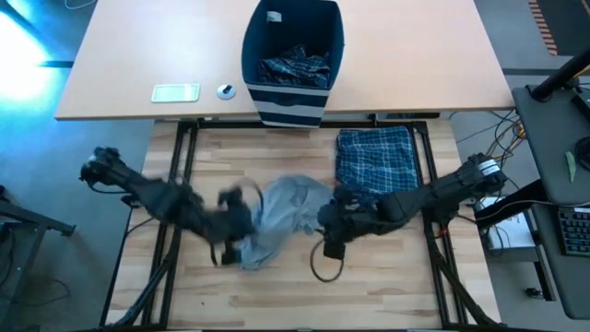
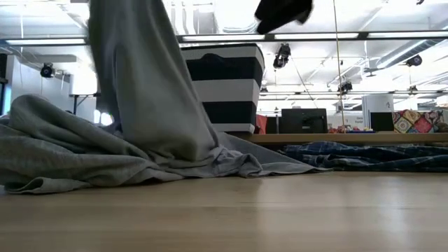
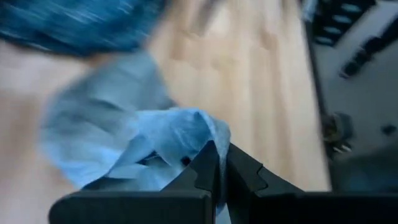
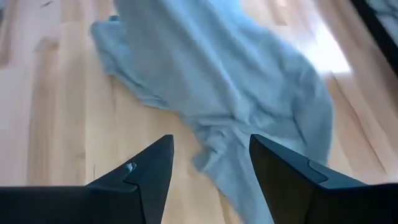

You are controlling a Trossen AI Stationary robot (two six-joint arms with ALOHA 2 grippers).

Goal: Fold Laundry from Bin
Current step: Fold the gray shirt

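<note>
We are holding the grey T-shirt in the middle of the table, between our two arms. Our left gripper is pinching one bunch of it tight and lifting it, so the cloth is hanging down in a long strip. Our right gripper is open and holding nothing; the shirt is lying just in front of it. We think this arm is nearer the loose side. The bin is sitting far back, and the folded plaid piece is resting near it.

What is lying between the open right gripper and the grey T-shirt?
Nothing: in the right wrist view the right gripper hangs open above the grey T-shirt, with only bare wooden table beside it.
</note>
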